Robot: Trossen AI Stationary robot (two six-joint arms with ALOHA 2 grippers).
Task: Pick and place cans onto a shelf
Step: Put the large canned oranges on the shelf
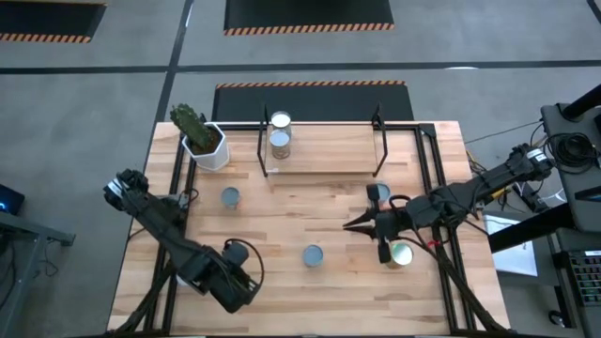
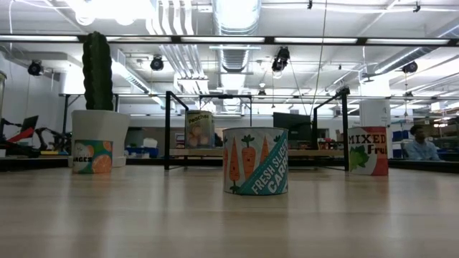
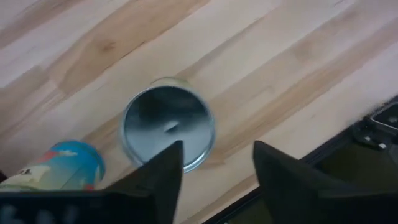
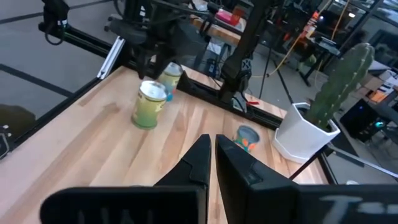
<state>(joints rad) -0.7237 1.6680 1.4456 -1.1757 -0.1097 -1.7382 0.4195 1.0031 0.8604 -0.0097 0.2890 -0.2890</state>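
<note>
High view: wood surface (image 1: 310, 221), shelf (image 1: 324, 155) at rear w/ two cans (image 1: 280, 132); others loose. Left gripper (image 3: 214, 171), jaws apart, hovers by near-left can (image 3: 168, 127); could clip its rim & tip it. Right gripper (image 4: 211, 152), jaws together, idle mid-right.

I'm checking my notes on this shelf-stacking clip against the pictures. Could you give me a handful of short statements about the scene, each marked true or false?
1. Two cans stand on the shelf. True.
2. The cactus pot sits on the shelf. False: it stands on the table, beside the shelf's end.
3. The right tool is shut. True.
4. The left tool is clamped on a can. False: its fingers are apart, above a can standing on the table.
</note>
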